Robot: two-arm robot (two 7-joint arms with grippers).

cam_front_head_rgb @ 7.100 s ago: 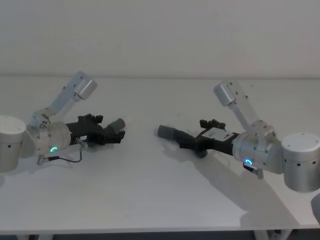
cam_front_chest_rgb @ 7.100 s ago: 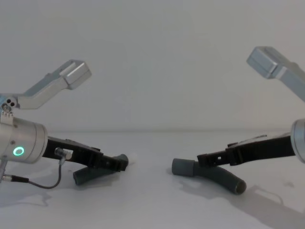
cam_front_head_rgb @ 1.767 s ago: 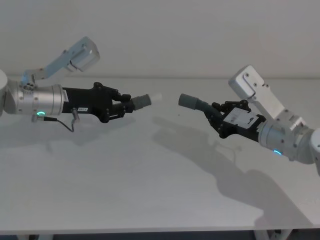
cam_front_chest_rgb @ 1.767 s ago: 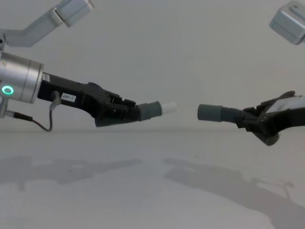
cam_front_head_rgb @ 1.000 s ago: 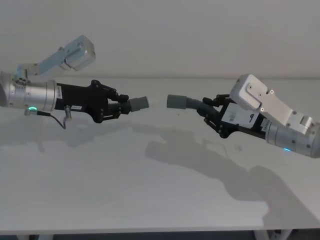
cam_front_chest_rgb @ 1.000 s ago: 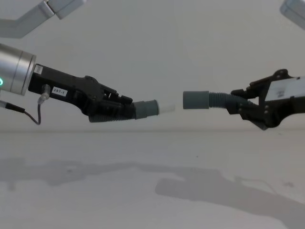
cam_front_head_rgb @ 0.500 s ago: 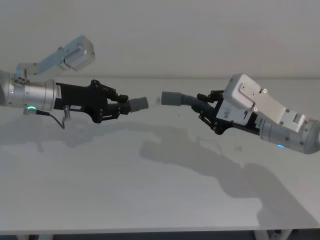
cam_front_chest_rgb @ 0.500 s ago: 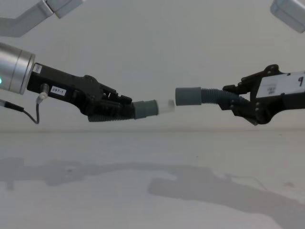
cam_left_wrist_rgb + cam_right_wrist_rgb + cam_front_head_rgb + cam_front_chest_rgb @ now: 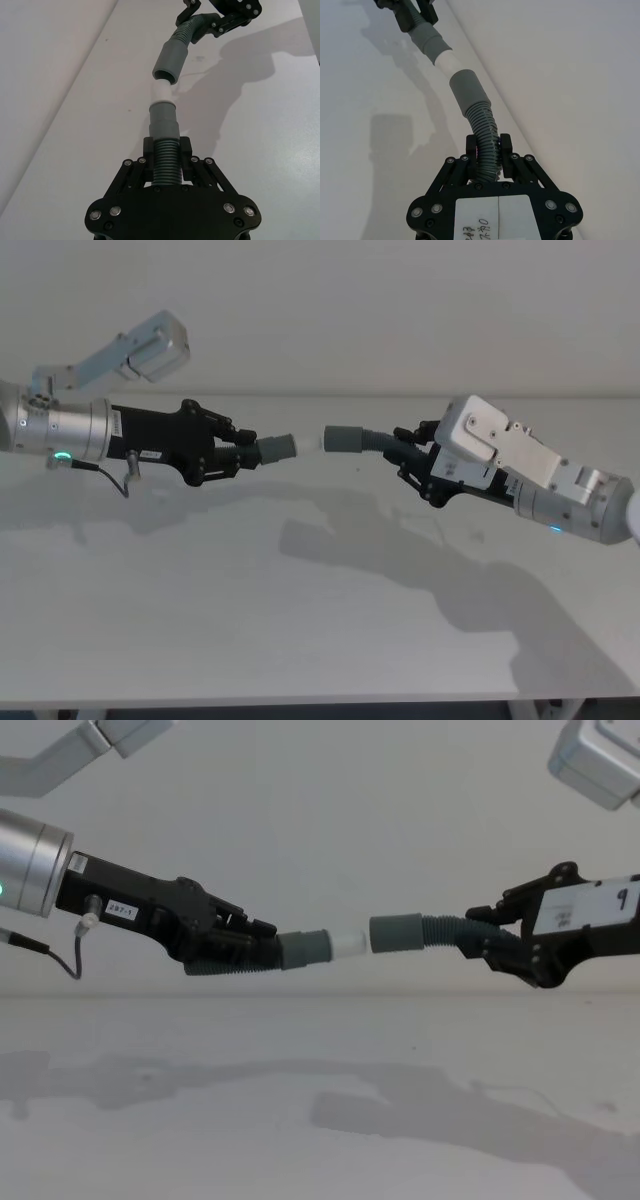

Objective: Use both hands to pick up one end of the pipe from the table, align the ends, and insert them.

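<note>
Closing the last gap, the right gripper [image 9: 478, 942], fingers clamped on the long hose [image 9: 440, 932], brought its cuff [image 9: 396, 933] to the white tip [image 9: 345, 941] of the short hose [image 9: 300, 948] clamped in the left gripper [image 9: 255, 945], but insertion had not yet begun.

Even, diffuse lighting, moderately bright; no glare. Soft-edged grey shadows of both arms fall on the table [image 9: 300, 640] below and toward the camera, so the light comes from above and behind. Wrist views sharp up close, softer farther off.

Short hose piece's white tip [image 9: 345, 942] seemingly just meets the longer piece's grey cuff [image 9: 396, 932], both held aloft.
</note>
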